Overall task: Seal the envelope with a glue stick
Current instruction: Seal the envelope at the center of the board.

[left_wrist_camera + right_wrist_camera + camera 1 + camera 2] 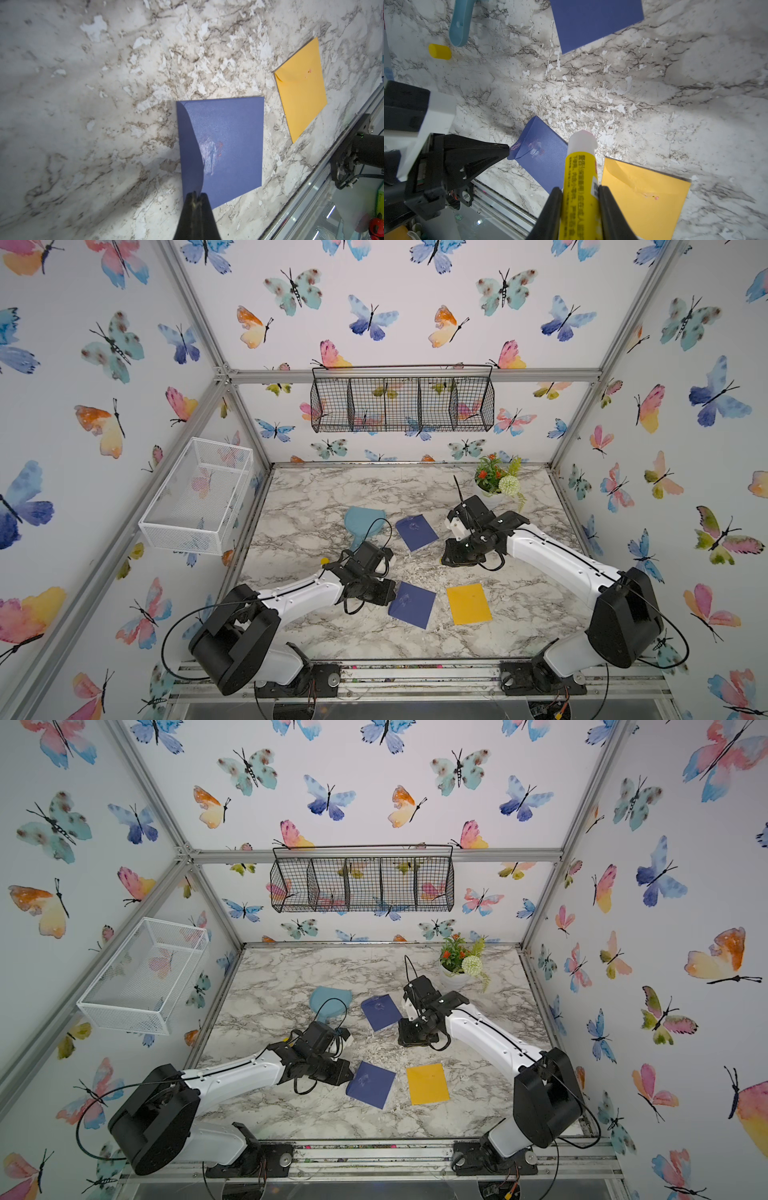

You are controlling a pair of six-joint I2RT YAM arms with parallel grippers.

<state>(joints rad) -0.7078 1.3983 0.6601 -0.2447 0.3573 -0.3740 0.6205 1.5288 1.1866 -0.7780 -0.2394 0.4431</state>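
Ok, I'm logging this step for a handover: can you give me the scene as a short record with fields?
left gripper: shut, pinching the raised flap of the near dark blue paper envelope
right gripper: shut on the yellow cylindrical glue stick, white tip bare
yellow plastic cap: lying on the marble table, off the stick
other envelopes: second dark blue envelope, yellow paper envelope, both lying free

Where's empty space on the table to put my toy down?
The table is bare along the back, between the teal tool and flower pot, and right of the yellow envelope. The middle is crowded: the far blue envelope, the near blue envelope pinched by the left gripper, the right gripper holding the glue stick.
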